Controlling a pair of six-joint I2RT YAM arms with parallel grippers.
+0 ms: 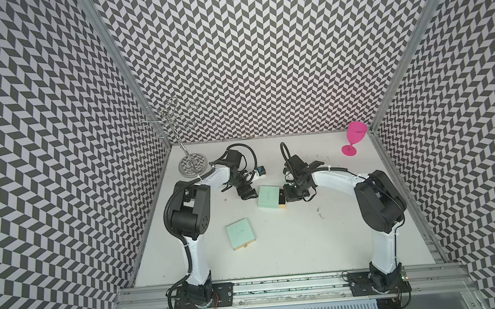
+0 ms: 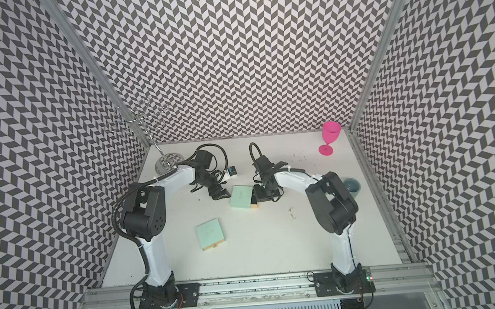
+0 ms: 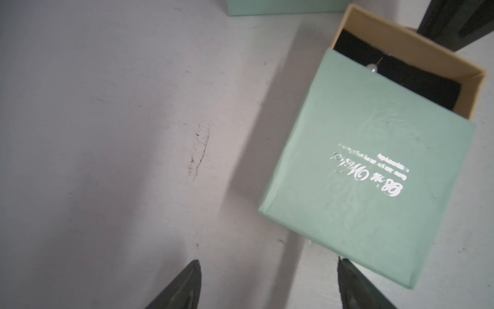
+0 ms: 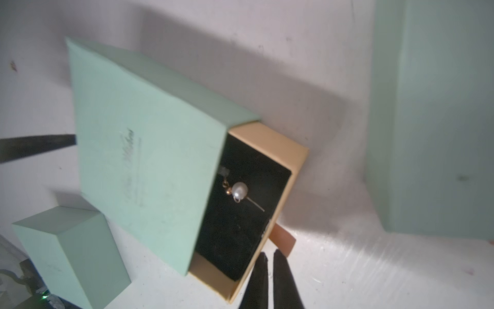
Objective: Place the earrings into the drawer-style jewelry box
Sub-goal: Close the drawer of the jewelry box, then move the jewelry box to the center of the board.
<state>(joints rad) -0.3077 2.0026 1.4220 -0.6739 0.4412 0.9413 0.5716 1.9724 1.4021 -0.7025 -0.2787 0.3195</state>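
Pearl-bead wire earring (image 4: 239, 190) inside half-open mint-green cardboard drawer box (image 4: 144, 133). Beside that box, left tool (image 3: 270, 267) spread, right tool (image 4: 270, 256) pressed together.

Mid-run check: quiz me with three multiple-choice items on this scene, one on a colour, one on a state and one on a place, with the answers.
1. The stemmed plastic goblet is: A pink; B blue; C clear.
2. The tan cardboard drawer of the farther mint-green jewelry box is: A shut; B partly pulled out; C removed.
3. The pearl-bead wire earring lies: A beside the goblet; B atop the box; C on the drawer's black lining.
Answers: A, pink in both top views; B, the tan tray juts from the mint sleeve; C, the bead rests on the lining.
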